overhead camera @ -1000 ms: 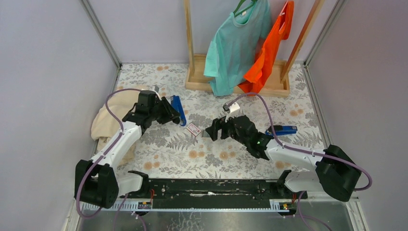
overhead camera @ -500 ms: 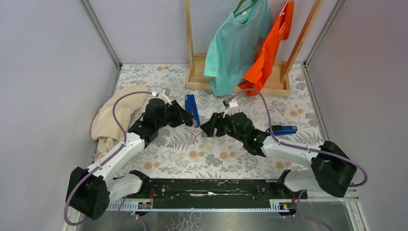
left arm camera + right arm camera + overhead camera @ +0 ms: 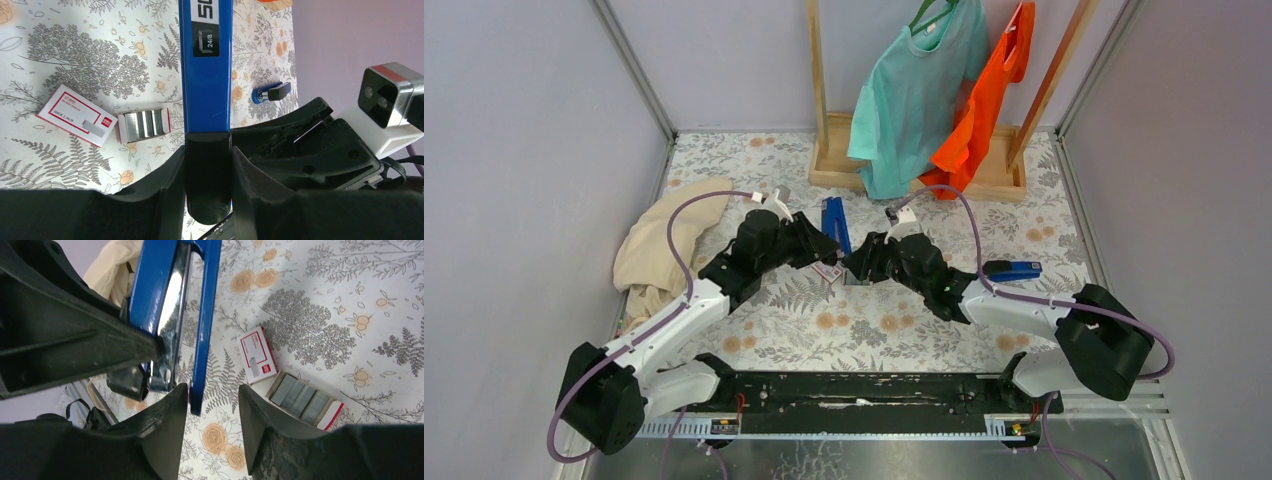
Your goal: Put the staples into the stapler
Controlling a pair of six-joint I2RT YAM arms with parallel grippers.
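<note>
so the left gripper (image 3: 207, 150) is clamped narrow on the black back end of the blue stapler (image 3: 206, 65), which runs up the middle of the left wrist view with its 24/8 label showing. From the right wrist view that stapler is hinged open: the top arm and the shiny magazine sit upper left, and the thin blue lower arm hangs down to the middle of the frame. The right gripper (image 3: 212, 390) is about half open with the tip of that lower arm poking in between its fingers (image 3: 160, 435). It sits close to the left-hand finger, with a clear gap to the other one, so it's not pinched on anything. The staples (image 3: 300, 400) aren't in the stapler. They're a grey block lying in a little red and white tray (image 3: 334, 414) on the floral table cover (image 3: 904, 330), at the lower right of the right wrist view, just beside the white and red staple box (image 3: 257, 355). From the top camera both grippers meet mid-table, just above that box. A second blue stapler (image 3: 1012, 270) lies well apart to the right, a beige cloth (image 3: 664, 245) is bunched at the left, and a teal shirt (image 3: 914, 90) and an orange shirt (image 3: 984, 100) hang on the wooden rack (image 3: 824, 160) at the top
</note>
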